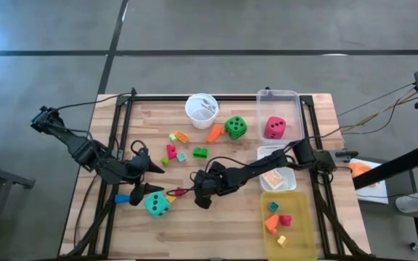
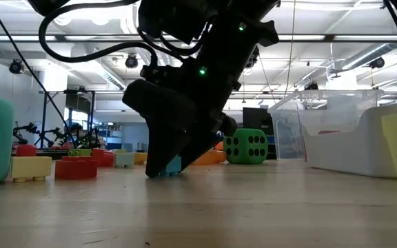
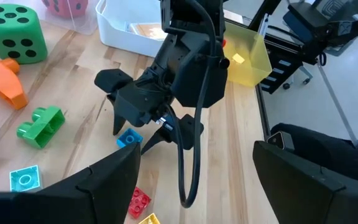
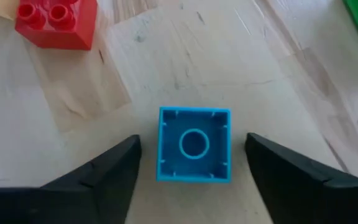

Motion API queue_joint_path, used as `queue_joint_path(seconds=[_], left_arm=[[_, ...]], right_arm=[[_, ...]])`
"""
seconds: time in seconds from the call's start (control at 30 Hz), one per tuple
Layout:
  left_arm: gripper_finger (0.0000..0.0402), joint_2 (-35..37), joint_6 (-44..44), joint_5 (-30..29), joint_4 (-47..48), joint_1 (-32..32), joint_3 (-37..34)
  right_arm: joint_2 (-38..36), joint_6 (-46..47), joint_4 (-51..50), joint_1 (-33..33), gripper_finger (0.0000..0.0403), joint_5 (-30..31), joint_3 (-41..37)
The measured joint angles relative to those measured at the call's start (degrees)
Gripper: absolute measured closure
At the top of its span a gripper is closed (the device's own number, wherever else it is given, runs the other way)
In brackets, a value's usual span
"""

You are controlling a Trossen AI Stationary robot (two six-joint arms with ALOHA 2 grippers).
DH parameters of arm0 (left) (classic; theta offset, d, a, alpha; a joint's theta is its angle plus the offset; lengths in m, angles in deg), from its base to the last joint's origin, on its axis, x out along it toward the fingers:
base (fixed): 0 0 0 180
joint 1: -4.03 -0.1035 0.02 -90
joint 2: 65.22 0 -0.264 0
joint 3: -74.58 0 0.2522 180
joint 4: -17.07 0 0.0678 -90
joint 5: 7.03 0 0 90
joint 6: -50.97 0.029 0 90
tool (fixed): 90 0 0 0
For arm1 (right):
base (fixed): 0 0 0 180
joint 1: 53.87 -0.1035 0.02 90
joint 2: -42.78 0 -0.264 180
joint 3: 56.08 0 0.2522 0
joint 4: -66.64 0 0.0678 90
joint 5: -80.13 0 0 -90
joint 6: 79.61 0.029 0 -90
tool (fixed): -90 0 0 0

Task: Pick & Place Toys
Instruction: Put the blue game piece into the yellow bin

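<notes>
Now my right gripper [image 4: 191, 155] straddles the small blue square plastic block [image 4: 194, 144], fingers spread, ready to pinch.

both arms are matte black all over, chunky angular housings, wedge-shaped fingers, looping black cables, and little green LEDs glowing

I see a table [image 1: 216, 210] of pale wood planks, matt, with visible grain. The blue block [image 4: 194, 144] near the red block [image 4: 56, 23] looks like smooth, slightly glossy plastic, as does the red one. The green die [image 3: 13, 32] beside them reads as soft matt foam. The yellow bin [image 3: 248, 57] is translucent plastic. My right gripper's fingers [image 4: 98, 177] are dark matt plastic.
</notes>
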Motion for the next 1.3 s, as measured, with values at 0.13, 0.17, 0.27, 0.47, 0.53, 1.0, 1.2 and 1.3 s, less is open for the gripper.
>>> queue_joint_path(seconds=[0.13, 0.17, 0.27, 0.47, 0.53, 1.0, 1.2, 1.3], left_arm=[[0.0087, 0.0, 0.0, 0.0, -0.02, 0.0, 0.0], [0.0087, 0.0, 0.0, 0.0, -0.01, 0.0, 0.0], [0.0087, 0.0, 0.0, 0.0, -0.01, 0.0, 0.0], [0.0087, -0.02, 0.0, 0.0, -0.01, 0.0, 0.0], [0.0087, -0.02, 0.0, 0.0, -0.01, 0.0, 0.0], [0.0087, -0.02, 0.0, 0.0, 0.04, 0.0, 0.0], [0.0087, -0.02, 0.0, 0.0, -0.03, 0.0, 0.02], [0.0087, -0.02, 0.0, 0.0, -0.03, 0.0, 0.02]], right_arm=[[0.06, 0.76, -0.02, 0.0, 0.0198, 0.02, 0.0], [0.06, 0.9, -0.02, 0.0, 0.0216, 0.02, 0.0], [0.09, 0.9, -0.1, 0.0, 0.0269, 0.04, 0.0], [0.09, 0.86, -0.26, 0.0, 0.0275, -0.28, -0.02], [0.04, 0.71, -0.44, 0.0, 0.0275, -0.34, -0.02], [-8.93, 5.62, -17.46, -4.74, 0.0275, -1.75, -0.29], [-15.03, 12.24, -26.6, -11.17, 0.0275, -2.31, -0.28], [-18.35, 17.09, -31.9, -15.23, 0.0275, -2.38, -0.28]])
